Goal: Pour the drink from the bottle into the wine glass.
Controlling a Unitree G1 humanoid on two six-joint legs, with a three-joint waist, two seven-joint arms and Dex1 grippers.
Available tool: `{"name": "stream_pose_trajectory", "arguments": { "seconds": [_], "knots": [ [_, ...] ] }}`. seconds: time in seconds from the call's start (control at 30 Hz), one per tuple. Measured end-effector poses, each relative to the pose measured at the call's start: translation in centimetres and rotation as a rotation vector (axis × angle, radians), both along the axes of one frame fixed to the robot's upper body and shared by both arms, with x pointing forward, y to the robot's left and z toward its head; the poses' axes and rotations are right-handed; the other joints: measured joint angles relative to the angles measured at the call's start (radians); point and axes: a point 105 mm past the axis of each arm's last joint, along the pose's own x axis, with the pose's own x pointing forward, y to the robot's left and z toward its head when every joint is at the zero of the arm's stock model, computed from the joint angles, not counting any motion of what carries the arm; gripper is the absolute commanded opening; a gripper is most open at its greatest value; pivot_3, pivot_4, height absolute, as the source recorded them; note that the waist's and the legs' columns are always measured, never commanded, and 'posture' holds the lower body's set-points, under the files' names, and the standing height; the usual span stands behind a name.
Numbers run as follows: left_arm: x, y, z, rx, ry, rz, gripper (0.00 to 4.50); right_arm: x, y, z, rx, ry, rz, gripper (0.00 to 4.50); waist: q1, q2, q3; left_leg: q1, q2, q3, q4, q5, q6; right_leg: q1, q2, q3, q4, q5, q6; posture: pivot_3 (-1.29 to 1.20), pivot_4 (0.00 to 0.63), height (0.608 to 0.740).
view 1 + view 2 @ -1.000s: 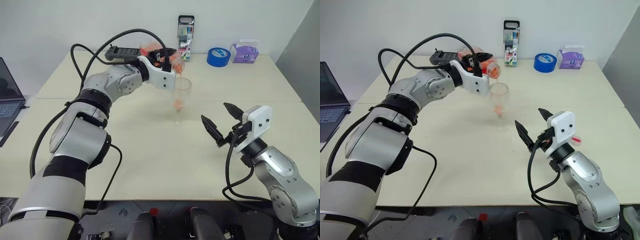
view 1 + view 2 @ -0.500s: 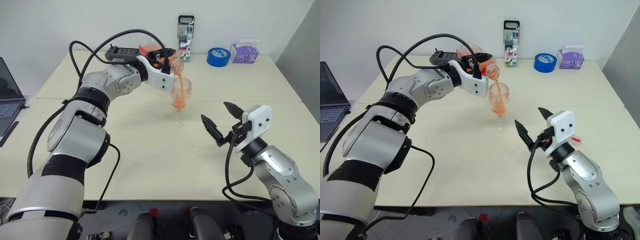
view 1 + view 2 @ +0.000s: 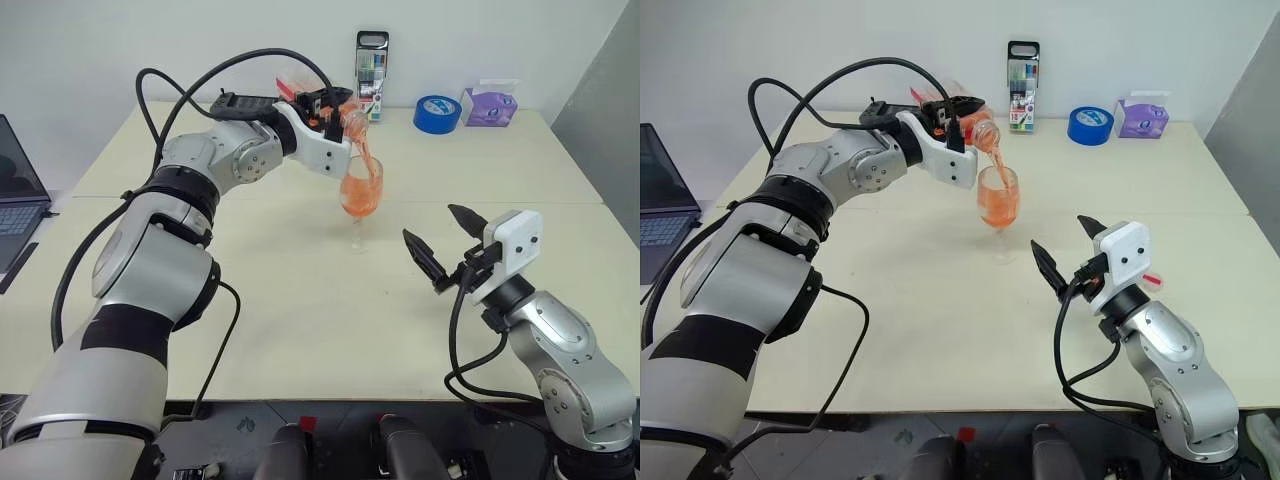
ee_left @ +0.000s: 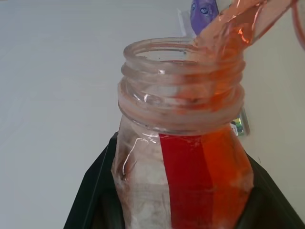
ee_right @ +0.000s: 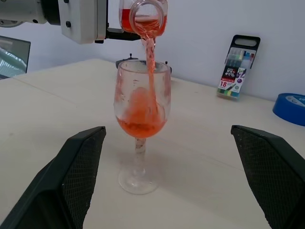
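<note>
Table [image 3: 300, 330] – pale, wide, two joined tops, everything sits on it. Laptop [image 3: 18, 195] at the far left edge.

Left hand [image 3: 322, 108] is raised over the middle of the table, clenched on the bottle [image 3: 975, 128]. Black fingers [image 4: 93, 191] clamp the body on both sides, seen in the left wrist view. Bottle is tipped nearly level, open mouth angled down over the glass rim, red label strip on its side.

Right hand [image 3: 447, 240] sits low, near and to the right of the glass, fingers spread wide – grasping nothing, not touching the glass.

Wine glass [image 5: 141, 123] stands upright at table centre, foot flat on the surface, directly under the bottle mouth.

Drink [image 5: 142, 112] – orange stream falls from the bottle mouth into the bowl. Bowl roughly half full, orange splash film on its inner wall. Some liquid is left in the bottle.

Back edge of the table: black device [image 3: 243, 103] behind the left hand, marker pack [image 3: 372, 62] standing upright, blue tape roll [image 3: 437, 113], purple tissue pack [image 3: 488, 104] just right of the tape.
</note>
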Motion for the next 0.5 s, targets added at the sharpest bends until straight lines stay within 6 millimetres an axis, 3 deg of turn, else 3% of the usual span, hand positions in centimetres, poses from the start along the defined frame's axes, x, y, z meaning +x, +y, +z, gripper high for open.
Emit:
{"name": "stream_pose_trajectory", "arguments": {
  "seconds": [0.5],
  "knots": [
    [0.24, 0.8, -0.23, 0.015, 0.001, 0.027, 1.82, 0.09, 0.24, -0.34, -0.001, 0.012, 0.012, 4.5, 0.0, 0.0, 0.0, 0.0, 0.0, 0.0, 0.0, 0.0, 0.0, 0.0, 0.0, 0.0, 0.0, 0.0, 0.0, 0.0, 0.15, 0.74]
  ]
}}
